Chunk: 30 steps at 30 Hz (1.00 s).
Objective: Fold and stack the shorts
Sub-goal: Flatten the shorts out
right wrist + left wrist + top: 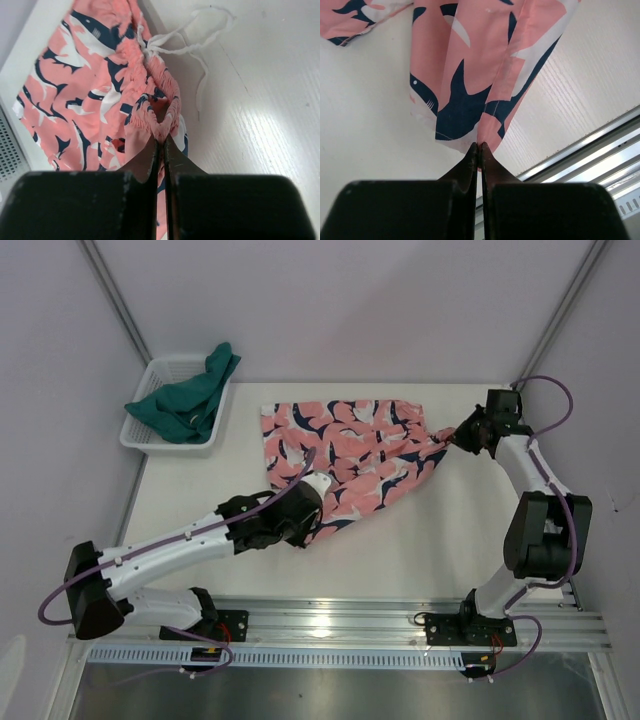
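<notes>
White tabletop [430,540] holds the shark-print shorts [350,455] near the basket [140,440], with the teal shorts [190,400] in it. Your left gripper [479,146] pinches the hem and your right gripper [161,140] the waistband; hold the cloth taut and lift evenly.

Shark-print shorts [345,455]: salmon-pink ground with a repeating pattern of navy sharks that have white undersides; the gathered waistband is the same pink

Drawstring [195,42]: white

Plain shorts [185,400]: solid dark teal green, no print visible

Mesh basket [170,445]: white

Table [430,540]: off-white, with faint wood-grain lines in the wrist views

Left gripper [478,146] and right gripper [162,139]: black fingers

Left arm [170,550] and right arm [530,470]: white link shells, black joint housings

Cables [545,377]: purple

Rail [340,625] at the near table edge: silver metal

Walls [330,310]: pale lilac-grey, unpatterned
</notes>
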Available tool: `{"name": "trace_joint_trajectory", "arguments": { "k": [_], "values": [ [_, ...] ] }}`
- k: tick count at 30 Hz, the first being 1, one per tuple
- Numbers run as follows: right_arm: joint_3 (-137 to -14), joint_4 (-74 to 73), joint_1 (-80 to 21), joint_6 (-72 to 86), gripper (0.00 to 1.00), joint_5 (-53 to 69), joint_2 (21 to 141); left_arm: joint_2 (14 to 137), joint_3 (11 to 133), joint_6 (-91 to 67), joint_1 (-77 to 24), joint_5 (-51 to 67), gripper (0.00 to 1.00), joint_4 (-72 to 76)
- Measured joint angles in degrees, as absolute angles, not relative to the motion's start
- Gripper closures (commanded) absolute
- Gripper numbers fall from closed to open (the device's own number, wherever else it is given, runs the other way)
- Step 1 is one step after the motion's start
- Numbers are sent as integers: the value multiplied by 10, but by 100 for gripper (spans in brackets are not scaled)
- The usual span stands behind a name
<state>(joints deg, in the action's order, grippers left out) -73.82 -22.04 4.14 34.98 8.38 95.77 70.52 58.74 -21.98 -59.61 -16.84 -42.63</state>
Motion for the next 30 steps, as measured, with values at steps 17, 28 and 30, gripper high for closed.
{"name": "trace_joint_trajectory", "arguments": {
  "k": [17,28,30],
  "values": [
    [-627,-207,50,345,100,98,928,583,569,-204,-596,-167,72,-381],
    [-626,-187,50,345,100,100,928,602,523,-196,-609,-124,46,-364],
    [-626,-183,50,345,100,100,931,608,515,-200,-633,-117,46,-364]
  ]
}}
